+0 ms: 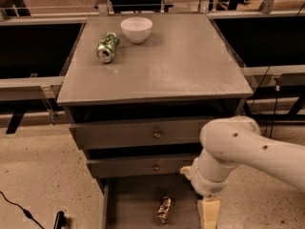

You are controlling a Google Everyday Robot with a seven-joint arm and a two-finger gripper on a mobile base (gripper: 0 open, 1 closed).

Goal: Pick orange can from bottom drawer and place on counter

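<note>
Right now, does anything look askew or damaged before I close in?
Both cans lie on their sides: the orange can, seemingly dented, in the bottom drawer; the green can beside the bowl on the counter. The gripper hangs right of the orange can, apart from it.

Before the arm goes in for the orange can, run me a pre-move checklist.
1. Bottom drawer open: ok, pulled out.
2. Orange can reachable: ok, lying uncovered on the drawer floor.
3. Gripper over the can: not ok, it hangs at the drawer's right side, apart from the can.
4. Room on the counter: ok, the green can and white bowl sit only at its back left.
</note>
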